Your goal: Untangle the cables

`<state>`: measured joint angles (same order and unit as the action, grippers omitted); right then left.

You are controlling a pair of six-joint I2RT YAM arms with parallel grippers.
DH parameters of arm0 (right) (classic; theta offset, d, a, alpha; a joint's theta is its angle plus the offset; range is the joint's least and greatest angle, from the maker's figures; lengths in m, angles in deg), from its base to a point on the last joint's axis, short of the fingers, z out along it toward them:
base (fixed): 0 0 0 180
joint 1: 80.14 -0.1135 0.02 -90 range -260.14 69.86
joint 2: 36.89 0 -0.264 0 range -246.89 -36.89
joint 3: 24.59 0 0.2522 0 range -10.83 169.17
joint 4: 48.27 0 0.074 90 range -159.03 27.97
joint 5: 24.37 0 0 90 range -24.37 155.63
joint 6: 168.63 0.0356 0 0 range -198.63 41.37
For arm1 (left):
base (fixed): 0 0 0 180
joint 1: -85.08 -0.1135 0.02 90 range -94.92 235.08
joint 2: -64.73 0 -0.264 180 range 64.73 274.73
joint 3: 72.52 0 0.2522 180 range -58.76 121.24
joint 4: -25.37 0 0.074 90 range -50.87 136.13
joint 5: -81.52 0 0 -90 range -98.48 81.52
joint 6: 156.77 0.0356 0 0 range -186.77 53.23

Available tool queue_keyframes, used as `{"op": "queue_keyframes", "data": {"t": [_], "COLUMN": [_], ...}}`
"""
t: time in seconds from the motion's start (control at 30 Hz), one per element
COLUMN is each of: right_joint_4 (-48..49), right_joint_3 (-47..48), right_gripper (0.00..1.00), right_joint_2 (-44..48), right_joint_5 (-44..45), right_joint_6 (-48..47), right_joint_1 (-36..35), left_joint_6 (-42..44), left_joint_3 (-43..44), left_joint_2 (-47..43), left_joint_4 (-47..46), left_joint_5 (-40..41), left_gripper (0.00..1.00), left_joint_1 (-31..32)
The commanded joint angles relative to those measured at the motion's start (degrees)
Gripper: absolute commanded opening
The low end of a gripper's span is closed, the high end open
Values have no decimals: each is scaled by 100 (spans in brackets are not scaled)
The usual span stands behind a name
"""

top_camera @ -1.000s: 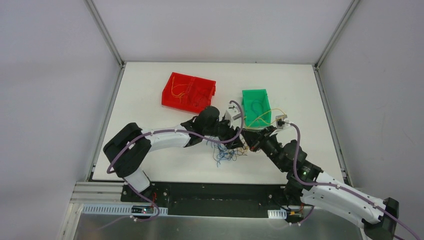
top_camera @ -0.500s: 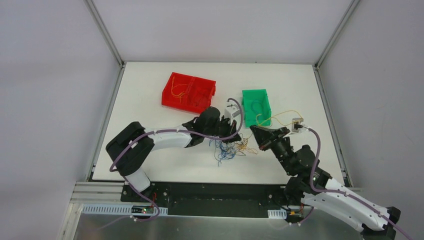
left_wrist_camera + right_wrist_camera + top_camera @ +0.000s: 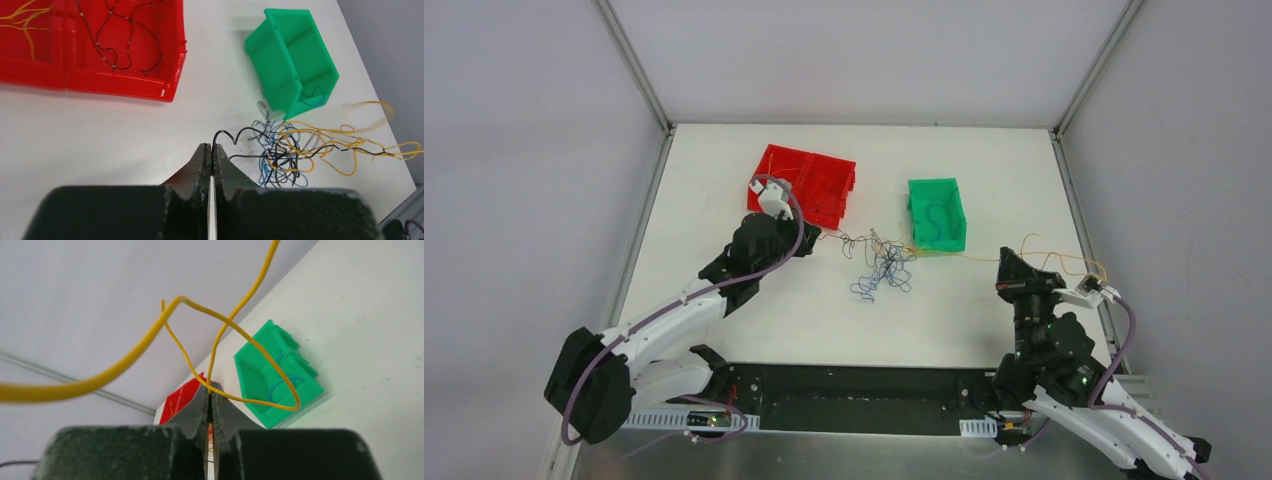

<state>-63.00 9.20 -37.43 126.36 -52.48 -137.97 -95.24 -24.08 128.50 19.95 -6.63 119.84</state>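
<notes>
The cables [image 3: 880,270] lie as a loose blue, dark and yellow tangle mid-table, also seen in the left wrist view as the tangle [image 3: 286,155]. My left gripper [image 3: 817,233] is shut on a dark cable [image 3: 227,133] that runs from its tips [image 3: 212,149] to the tangle. My right gripper [image 3: 1005,257] sits at the right, raised and shut on a yellow cable [image 3: 240,335]. That yellow cable [image 3: 1064,262] stretches back to the tangle and loops loosely past the fingers.
A red bin [image 3: 832,166] at the back left holds yellow and dark wires; my left wrist is just in front of it. A green bin [image 3: 934,190] behind the tangle holds a blue wire. The table's right edge [image 3: 1084,250] is close to my right gripper.
The left gripper closed on the dark cable and pulled back-left toward the red bin. The right gripper drew the yellow cable right and nearer. The tangle has spread out between them.
</notes>
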Motion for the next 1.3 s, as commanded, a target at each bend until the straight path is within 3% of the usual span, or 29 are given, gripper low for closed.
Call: {"op": "queue_keyframes", "data": {"t": [0.0,0.3,0.5,0.9,1.03,1.27], "right_joint_4": [-663,-1613,-2840,-3027,-4220,-3652], "right_joint_3": [164,547,890,1051,1245,1307], "right_gripper": [0,0,0,0,0,0], "right_joint_2": [401,430,410,89,210,-323], "right_joint_5": [1252,1891,2394,2379,2682,2454], "right_joint_6": [373,1032,2143,2351,3614,2992], "right_joint_1": [11,11,12,10,11,4], "left_joint_6": [-155,-306,-512,-549,-839,-1177], "left_joint_3": [-186,-687,-1052,-1012,-1061,-885], "left_joint_2": [-901,-2612,-3477,-3450,-3600,-3297], "left_joint_4": [640,1175,1183,1284,1466,1774], "left_joint_5": [1266,3148,3715,4022,4331,4570], "left_gripper": [0,0,0,0,0,0], "left_joint_1": [6,11,26,39,64,67]}}
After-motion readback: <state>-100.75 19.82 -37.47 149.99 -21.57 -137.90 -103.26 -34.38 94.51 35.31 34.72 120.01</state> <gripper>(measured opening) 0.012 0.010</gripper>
